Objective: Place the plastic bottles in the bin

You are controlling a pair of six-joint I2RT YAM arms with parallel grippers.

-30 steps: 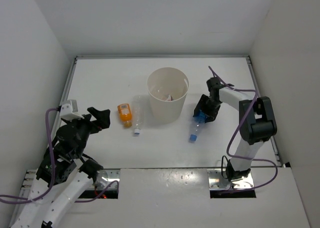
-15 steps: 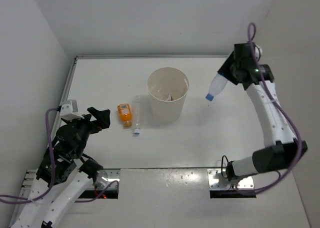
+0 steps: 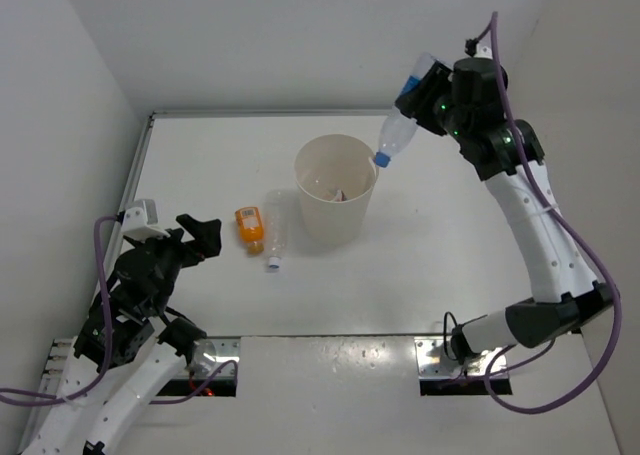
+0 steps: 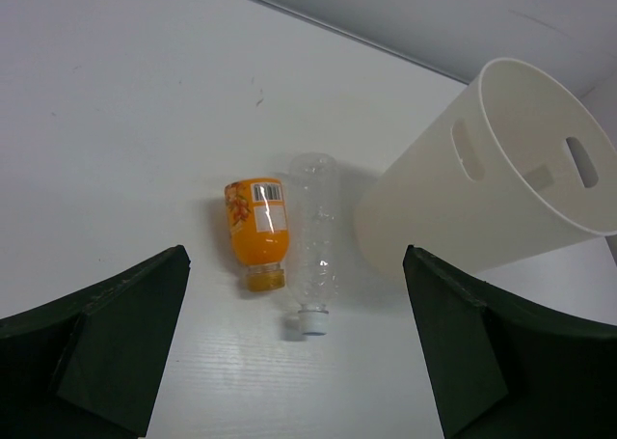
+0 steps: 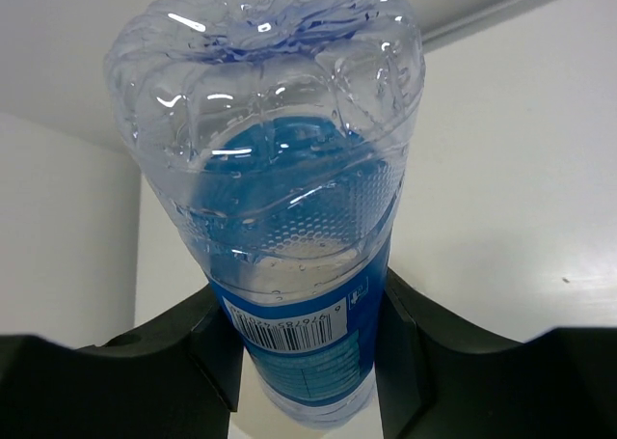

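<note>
My right pincer (image 3: 430, 95) is clamped on the base end of the blue-labelled bottle (image 3: 398, 127). The bottle hangs tilted, with its blue cap down and to the left. As I judge it, that cap sits over the right rim of the bin (image 3: 335, 220), not over the middle.

If I let go now, the cap could strike the rim and the bottle could tip out to the right. It could also nudge the bin, which looks light. I hold thin, rounded plastic, so it might also slip out of my grip by itself.

The right wrist view shows my fingers (image 5: 214, 352) pressing both sides of the label, but it shows only part of the bin. Only the top view shows how the bottle and the opening line up. It also shows something pale inside the bin, too unclear to name.

My left pincer (image 3: 200, 237) is apart and empty at the near left. Its camera shows the orange bottle (image 4: 258, 229) and the clear bottle (image 4: 314, 236) lying just beside each other left of the bin. Their caps point toward the near side. It also shows the slots in the bin wall, which the top view does not.
</note>
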